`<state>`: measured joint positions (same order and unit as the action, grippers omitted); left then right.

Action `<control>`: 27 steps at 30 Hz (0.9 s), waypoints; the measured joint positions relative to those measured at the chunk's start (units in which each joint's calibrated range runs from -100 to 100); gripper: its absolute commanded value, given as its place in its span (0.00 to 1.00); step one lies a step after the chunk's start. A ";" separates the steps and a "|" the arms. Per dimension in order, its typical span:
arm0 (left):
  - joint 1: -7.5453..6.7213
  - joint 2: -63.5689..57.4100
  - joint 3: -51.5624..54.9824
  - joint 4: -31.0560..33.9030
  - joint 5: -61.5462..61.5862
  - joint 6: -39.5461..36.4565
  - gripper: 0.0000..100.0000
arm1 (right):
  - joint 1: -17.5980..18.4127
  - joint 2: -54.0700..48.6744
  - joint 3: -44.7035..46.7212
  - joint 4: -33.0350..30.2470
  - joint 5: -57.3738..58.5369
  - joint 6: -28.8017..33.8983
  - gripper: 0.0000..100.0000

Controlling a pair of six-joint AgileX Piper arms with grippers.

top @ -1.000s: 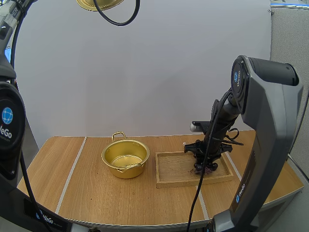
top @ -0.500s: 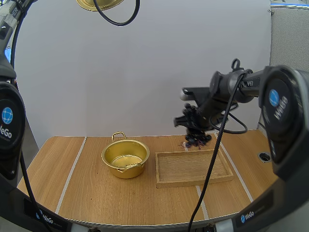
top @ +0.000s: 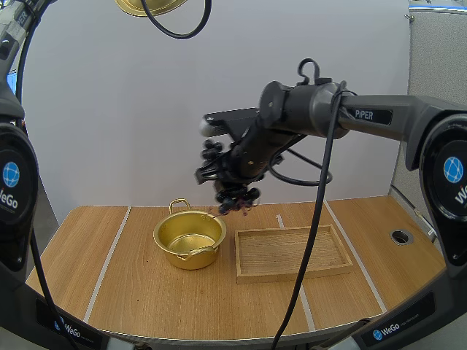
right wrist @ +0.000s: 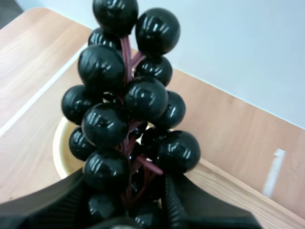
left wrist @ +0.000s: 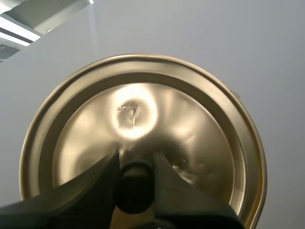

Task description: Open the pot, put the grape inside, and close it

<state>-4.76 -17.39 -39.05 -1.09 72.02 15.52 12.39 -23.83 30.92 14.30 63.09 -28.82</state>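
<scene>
R end effector (top: pixel 227 188) clamped on grape bunch (top: pixel 236 198), held in air above right rim of open pot (top: pixel 189 238), left-centre of desk (top: pixel 146 292). L end effector (left wrist: pixel 135 168) pinches knob of lid (left wrist: pixel 143 107), raised high.

Our right gripper (top: pixel 227 192), grapes (top: pixel 237 200) in its pinch, up beside the open pot (top: pixel 188 239), near its right rim; lid (top: pixel 149 6) high aloft.

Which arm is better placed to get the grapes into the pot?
Right. The right fingers pinch the grapes in the air near the open pot; the left fingers are occupied holding the lid.
</scene>
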 measured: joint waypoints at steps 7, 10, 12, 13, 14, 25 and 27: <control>0.00 0.00 0.00 0.00 0.00 0.00 0.00 | 4.75 4.01 -1.55 0.00 -0.40 0.74 0.00; 0.00 0.00 0.00 0.00 0.00 0.00 0.00 | 7.53 8.55 -3.98 0.00 -0.61 1.00 0.00; 0.00 0.00 0.00 0.00 0.00 0.00 0.00 | 8.33 10.82 -5.53 0.00 -0.78 1.08 0.00; 0.00 0.00 0.00 0.00 0.00 0.00 0.00 | 8.45 11.24 -5.80 0.00 -0.78 1.08 0.00; 0.00 0.00 0.00 0.00 0.00 0.00 0.00 | 8.56 11.94 -6.28 0.00 -0.78 1.08 0.00; 0.00 0.00 0.00 0.00 0.00 0.00 0.00 | 8.74 22.85 -12.04 -1.66 -1.37 1.11 0.00; 0.00 0.00 0.00 0.00 0.00 0.00 0.00 | 8.74 25.56 -12.17 -4.04 -1.75 1.11 0.00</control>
<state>-4.76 -17.39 -39.05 -1.09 72.02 15.52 21.12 1.73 18.75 10.26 61.34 -27.71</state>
